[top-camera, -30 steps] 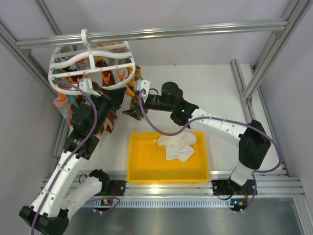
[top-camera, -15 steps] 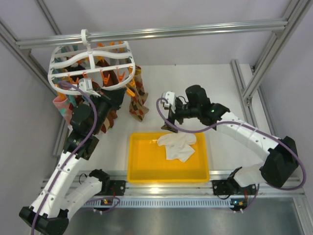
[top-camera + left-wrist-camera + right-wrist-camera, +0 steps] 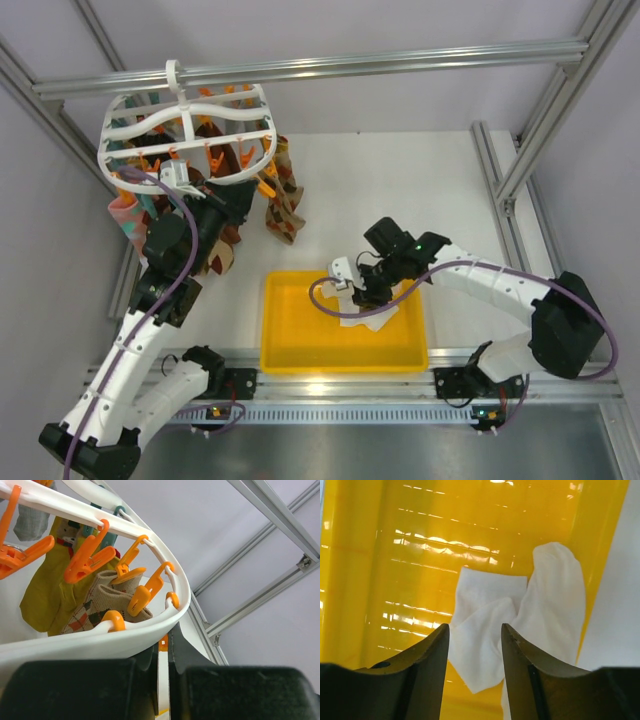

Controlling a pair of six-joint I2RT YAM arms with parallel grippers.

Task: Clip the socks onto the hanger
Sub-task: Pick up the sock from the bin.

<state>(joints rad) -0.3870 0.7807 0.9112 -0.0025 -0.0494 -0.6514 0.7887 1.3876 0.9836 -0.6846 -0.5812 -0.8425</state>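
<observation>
The white lattice hanger (image 3: 190,135) hangs at the back left, with orange and teal clips. My left gripper (image 3: 238,202) is at its near rim; in the left wrist view the jaws (image 3: 167,632) are nearly closed with the white rim (image 3: 100,640) running in between them. Two cream-white socks (image 3: 375,318) lie crumpled in the right part of the yellow tray (image 3: 290,335). My right gripper (image 3: 364,296) is open and empty, just above them. In the right wrist view the socks (image 3: 550,595) lie under and between the spread fingers of my right gripper (image 3: 475,627).
Brown-orange patterned socks (image 3: 285,200) and a pink sock (image 3: 125,215) hang from the hanger's clips; the left wrist view also shows a yellow sock (image 3: 45,595) clipped up. Aluminium frame rails (image 3: 500,170) run along the right side and the back.
My right arm has swung away from the hanger, toward the near edge and down, and its open gripper now hovers over the socks in the tray. The left arm has not moved.
</observation>
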